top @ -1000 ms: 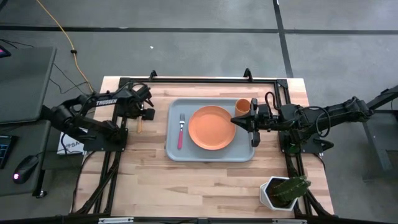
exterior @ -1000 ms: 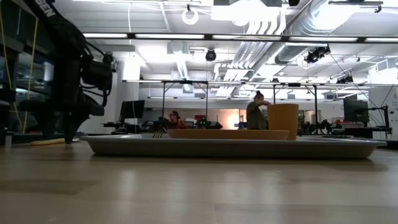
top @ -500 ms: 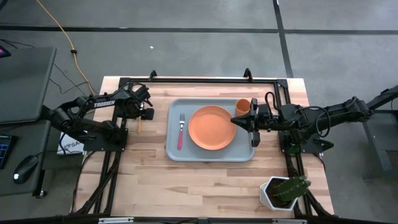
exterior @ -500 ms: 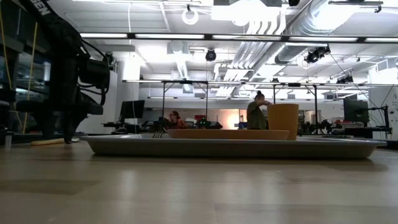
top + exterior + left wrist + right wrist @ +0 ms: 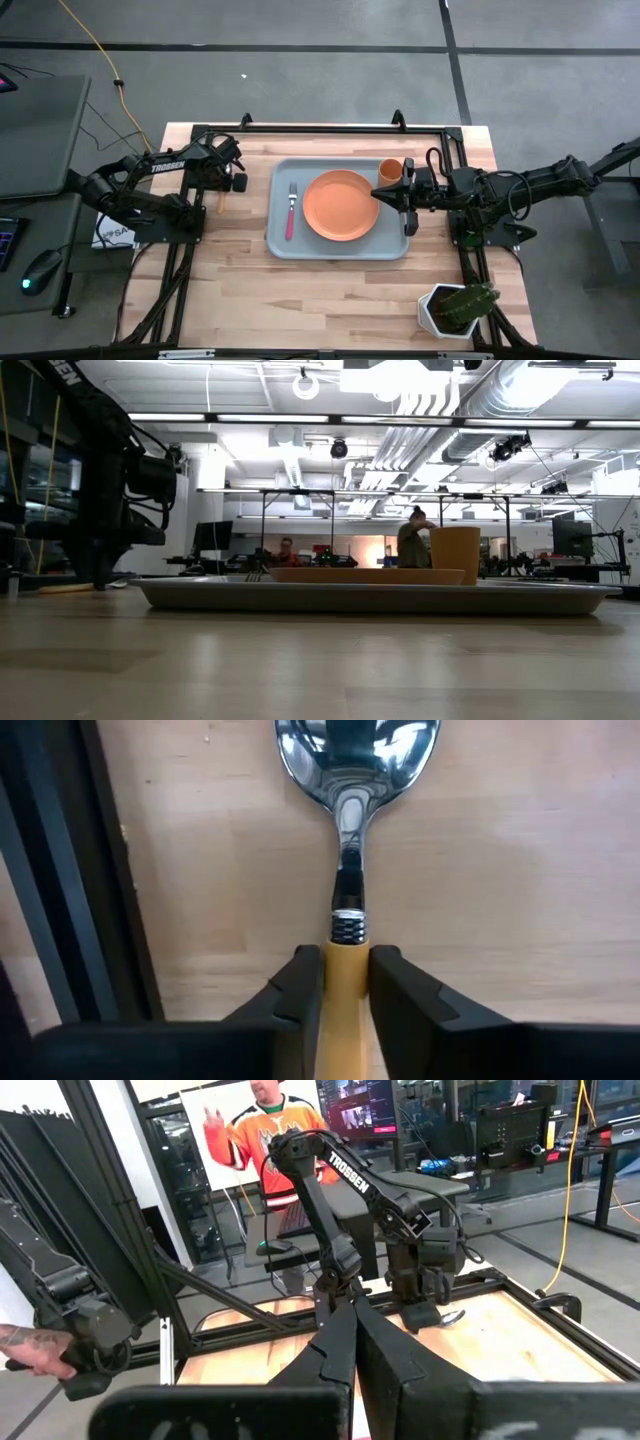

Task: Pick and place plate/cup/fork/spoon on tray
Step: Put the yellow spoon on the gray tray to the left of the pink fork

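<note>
The spoon (image 5: pixel 348 840), silver bowl and orange handle, lies flat on the wooden table left of the tray (image 5: pixel 283 240). My left gripper (image 5: pixel 226 188) stands over the spoon, shut on its handle; the handle's free end (image 5: pixel 221 204) sticks out toward the near edge. On the tray rest the orange plate (image 5: pixel 341 205), the pink-handled fork (image 5: pixel 291 212) left of it and the orange cup (image 5: pixel 390 169) at the far right corner. My right gripper (image 5: pixel 382 193) hovers shut over the tray's right part, between cup and plate, holding nothing. My left gripper pinches the spoon's orange handle (image 5: pixel 346 958) between its two fingers (image 5: pixel 300 990), just behind the ribbed metal collar at the neck. The fingers come from above and lie across the handle, one on each long side. The spoon lies flat on the table, bowl up.
A black frame rail (image 5: pixel 100 870) runs along the table close beside the spoon. A white pot with a green plant (image 5: pixel 457 309) stands at the near right corner. People show in the room beyond the table (image 5: pixel 412 545). Bare wood lies in front of the tray (image 5: pixel 330 300).
My left gripper has settled over the spoon's handle. In the low view the handle has slid a little along the table under it. My right arm has kept still.
</note>
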